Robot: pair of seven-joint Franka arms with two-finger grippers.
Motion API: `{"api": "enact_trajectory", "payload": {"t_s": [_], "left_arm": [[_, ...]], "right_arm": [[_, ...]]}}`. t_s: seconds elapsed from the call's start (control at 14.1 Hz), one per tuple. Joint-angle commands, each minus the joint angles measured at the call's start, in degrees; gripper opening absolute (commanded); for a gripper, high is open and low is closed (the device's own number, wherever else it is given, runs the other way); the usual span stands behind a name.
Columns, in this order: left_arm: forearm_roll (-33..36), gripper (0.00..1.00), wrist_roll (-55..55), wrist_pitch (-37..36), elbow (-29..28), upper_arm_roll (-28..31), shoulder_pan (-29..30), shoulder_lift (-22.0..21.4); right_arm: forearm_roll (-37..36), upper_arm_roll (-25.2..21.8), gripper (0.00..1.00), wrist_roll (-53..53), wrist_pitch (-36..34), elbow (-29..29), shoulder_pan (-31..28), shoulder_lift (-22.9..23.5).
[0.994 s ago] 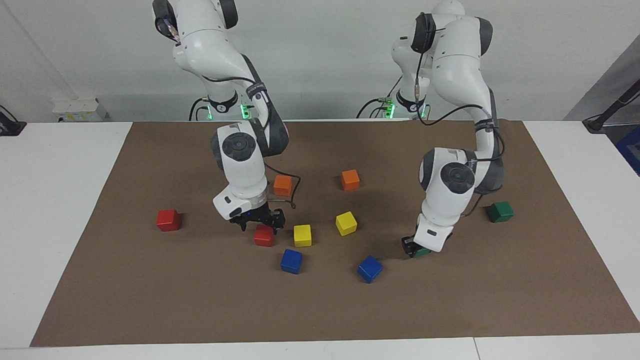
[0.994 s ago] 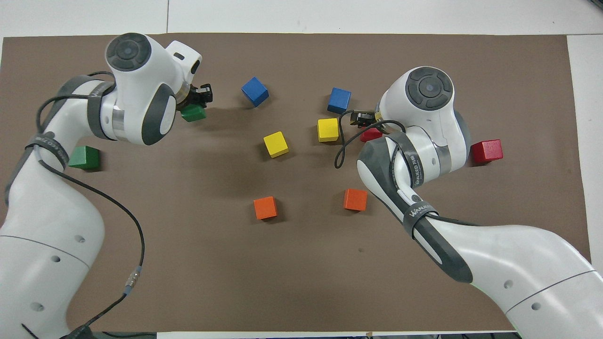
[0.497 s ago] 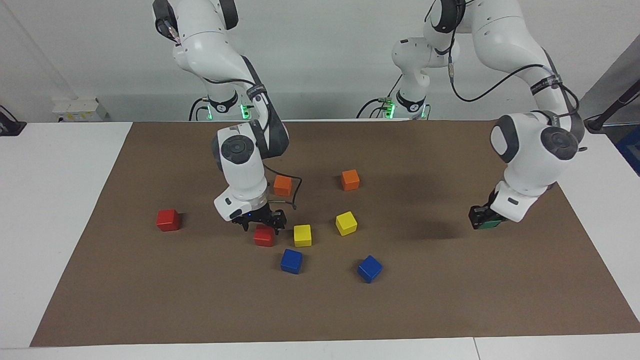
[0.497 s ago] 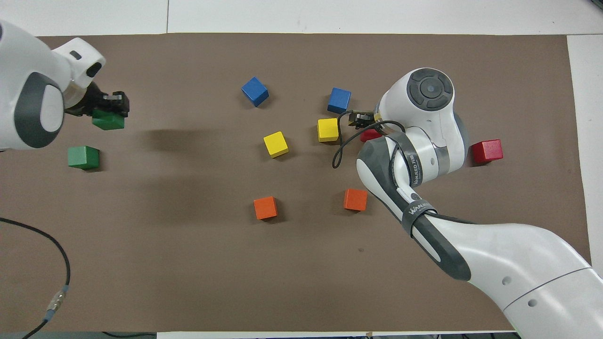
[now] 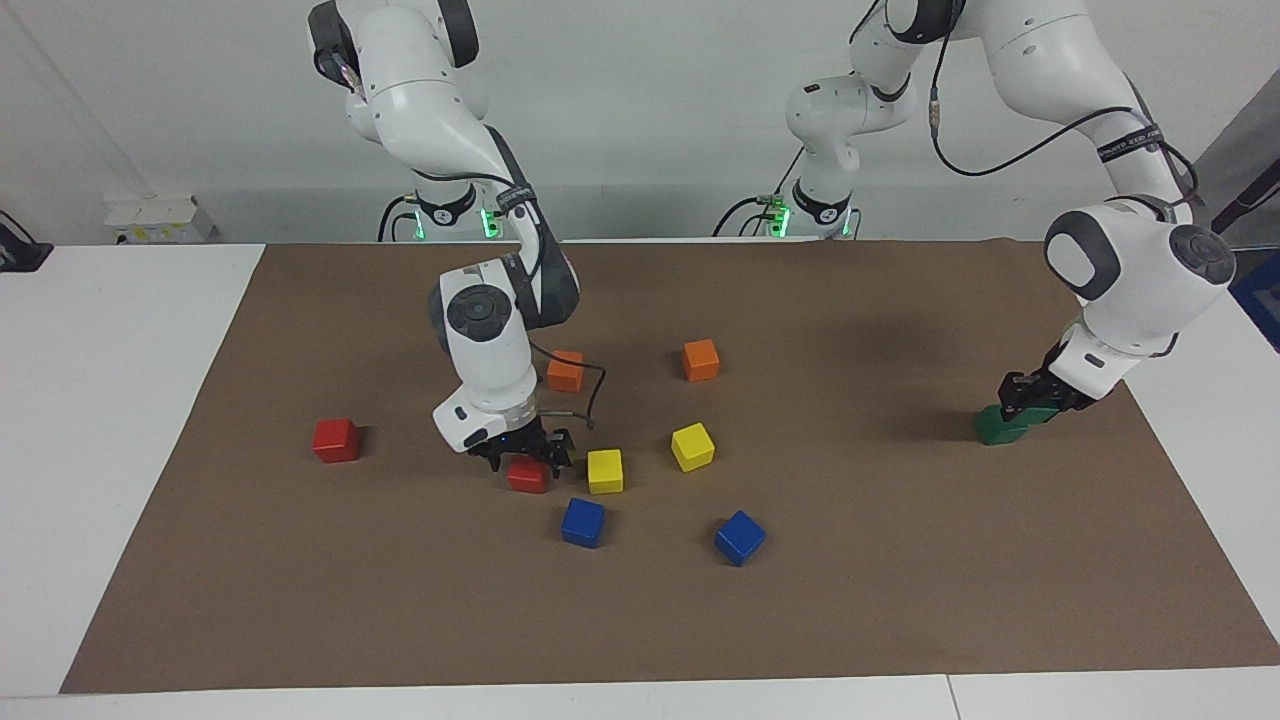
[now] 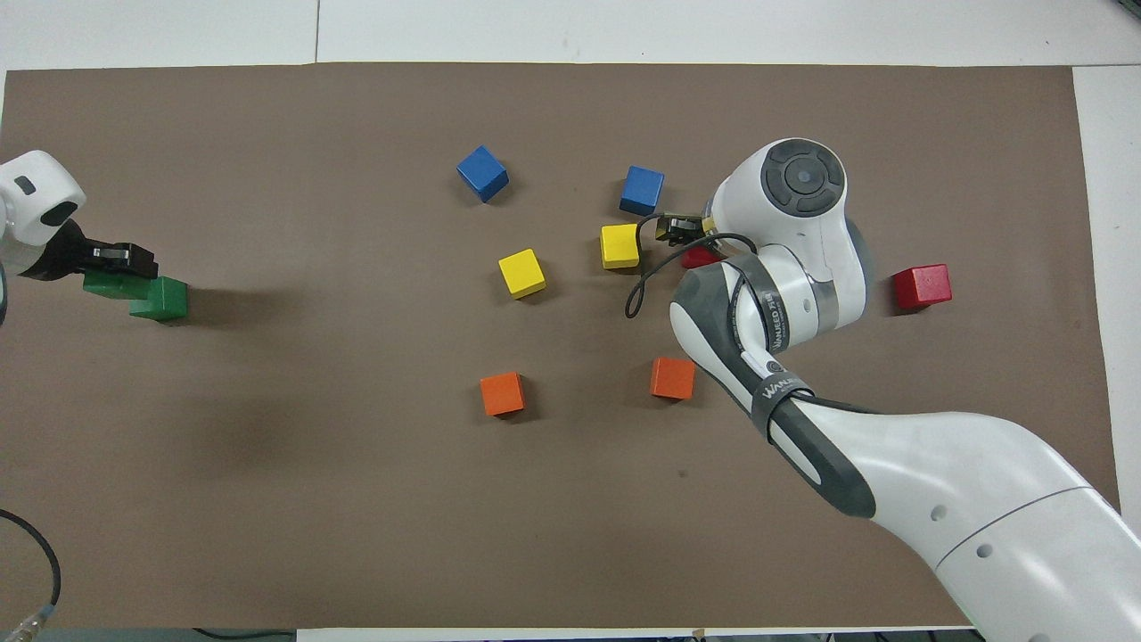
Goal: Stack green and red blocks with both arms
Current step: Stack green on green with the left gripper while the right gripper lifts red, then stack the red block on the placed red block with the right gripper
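My left gripper (image 5: 1035,400) is shut on a dark green block (image 5: 1032,415) and holds it low over the second green block (image 5: 996,428), a little off toward the left arm's end of the mat. I cannot tell whether they touch. In the overhead view the left gripper (image 6: 111,266) holds the green block (image 6: 105,285) beside the resting green block (image 6: 160,299). My right gripper (image 5: 527,455) is open and low around a red block (image 5: 527,478), which is mostly hidden under the right arm in the overhead view (image 6: 700,259). The second red block (image 5: 335,440) lies alone toward the right arm's end.
All blocks but the held green one lie on a brown mat (image 5: 900,600). A yellow block (image 5: 604,470) sits close beside the red block under my right gripper, with a blue block (image 5: 582,522) just farther out. Another yellow (image 5: 692,446), another blue (image 5: 739,537) and two orange blocks (image 5: 700,359) lie mid-mat.
My left arm has carried the green block from mid-mat to over the other green block at its end of the table. My right gripper has sunk lower around the red block.
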Motion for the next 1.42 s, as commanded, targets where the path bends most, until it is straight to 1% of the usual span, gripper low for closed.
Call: {"api": "enact_trajectory", "payload": {"t_s": [0.0,0.07,0.14,0.21,0.28,0.35,0.43,0.57,0.71,0.92,0.99,1.06,1.14,1.21,1.28,1.35], "left_arm": [[-1.2,0.0,1.5,4.1,-6.1,-0.5,0.4,-3.8],[-1.2,0.0,2.6,4.3,-6.2,-0.5,0.6,-3.8],[-1.2,0.0,3.8,4.3,-6.3,-0.4,1.3,-3.8],[-1.2,0.0,4.5,4.4,-6.3,-0.5,2.0,-3.8],[-1.2,0.0,4.5,4.9,-6.2,-0.5,2.1,-3.8],[-1.2,0.0,4.5,5.6,-6.4,-0.5,2.1,-3.8],[-1.3,0.0,4.5,6.6,-7.0,-0.5,2.4,-3.8],[-1.4,0.0,4.2,8.1,-7.5,-0.5,2.8,-3.7],[-2.5,0.0,4.0,9.6,-8.2,-0.5,2.7,-3.4],[-2.6,0.0,3.5,11.3,-8.3,-0.5,2.1,-2.6],[-2.6,0.0,3.0,11.9,-8.7,-0.5,2.0,-2.5],[-2.6,0.0,2.9,12.5,-8.9,-0.4,1.4,-2.5],[-2.6,0.0,2.8,12.8,-9.2,-0.4,1.4,-2.3],[-2.6,0.0,3.0,13.1,-9.2,-0.4,1.4,-2.1],[-2.6,0.0,3.0,13.2,-9.2,-0.4,1.4,-2.0],[-2.6,0.0,3.1,13.4,-9.2,-0.4,1.4,-2.0]], "right_arm": [[1.1,0.5,1.0,-1.6,2.5,-1.1,-0.9,0.2],[1.1,0.5,1.0,-1.6,3.2,-1.8,-0.8,0.1],[1.1,0.5,0.94,-1.7,3.1,-1.8,-0.9,0.1],[1.1,0.5,0.84,-1.6,3.2,-1.9,-0.9,0.1],[1.1,0.5,0.65,-1.6,3.0,-2.0,-0.9,0.1],[1.1,0.5,0.24,-1.6,2.2,-1.8,-0.9,0.0],[1.1,0.5,0.0,-1.6,1.2,-1.2,-1.0,-0.2],[0.9,0.6,0.0,-3.7,-4.7,2.5,-2.9,-1.1],[0.9,0.5,0.0,-12.6,-13.8,7.4,-6.8,-3.5],[0.9,0.4,0.0,-26.5,-19.6,5.9,-13.9,-11.9],[0.9,0.4,0.0,-30.8,-21.1,5.3,-16.1,-13.8],[1.0,0.4,0.0,-33.2,-22.3,3.8,-18.4,-16.1],[0.9,0.4,0.0,-34.7,-23.2,0.9,-20.0,-18.6],[1.0,0.4,0.0,-36.8,-22.4,-4.1,-21.6,-22.0],[1.0,0.4,0.0,-38.6,-20.0,-8.2,-23.5,-24.0],[1.0,0.4,0.0,-41.5,-16.7,-10.6,-25.6,-24.6]]}}
